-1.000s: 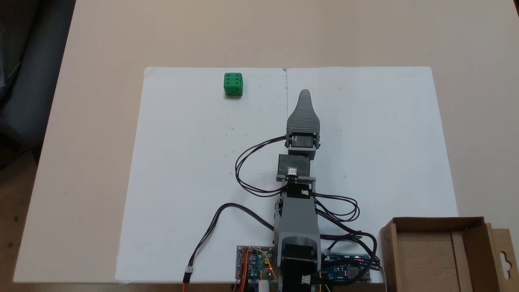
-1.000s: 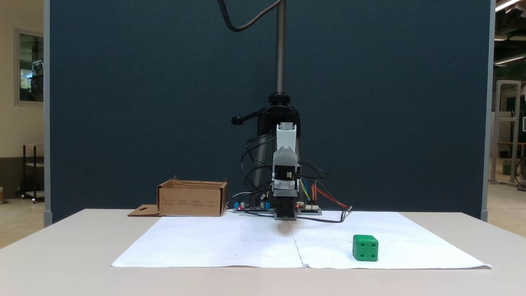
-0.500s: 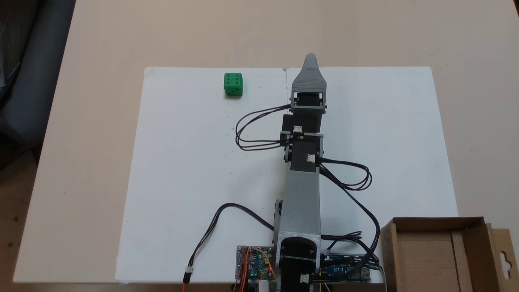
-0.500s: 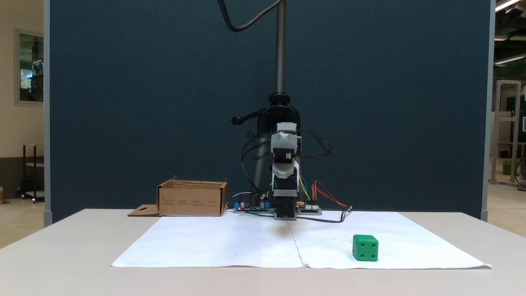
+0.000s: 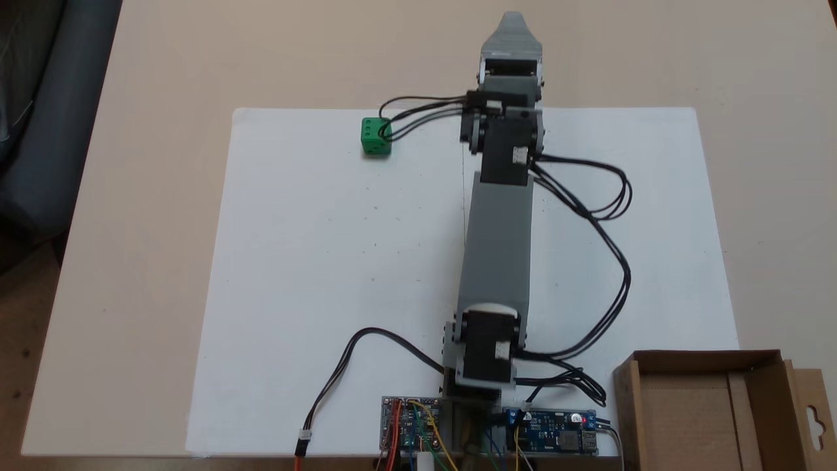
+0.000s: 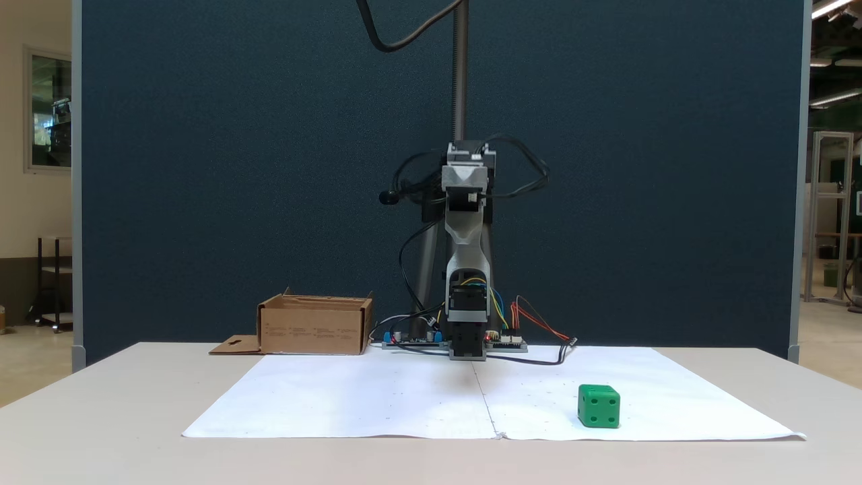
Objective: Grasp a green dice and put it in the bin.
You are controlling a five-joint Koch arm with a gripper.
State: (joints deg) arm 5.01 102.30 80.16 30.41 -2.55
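Observation:
The green dice (image 5: 373,137) rests on the white paper near its far left corner in a fixed view; a loop of the arm's black cable crosses its right edge. The other fixed view has the dice (image 6: 599,406) at front right, alone on the paper. My gripper (image 5: 512,19) is stretched out high past the paper's far edge, well to the right of the dice, and holds nothing. Only one grey tip shows, so its jaws cannot be read. From the front my gripper (image 6: 465,178) hangs high above the table. The bin (image 5: 626,405), a brown cardboard box, stands beside the arm's base (image 6: 313,328).
Two white paper sheets (image 5: 314,275) cover the middle of the beige table (image 5: 150,78). Circuit boards (image 5: 409,428) and loose black cables (image 5: 608,261) lie around the arm's base. A camera stand pole (image 6: 460,81) rises behind the arm before a dark blue partition.
The arm has lifted and stretched forward, carrying the gripper from above the paper's middle to beyond its far edge and higher up. The dice and bin have not moved.

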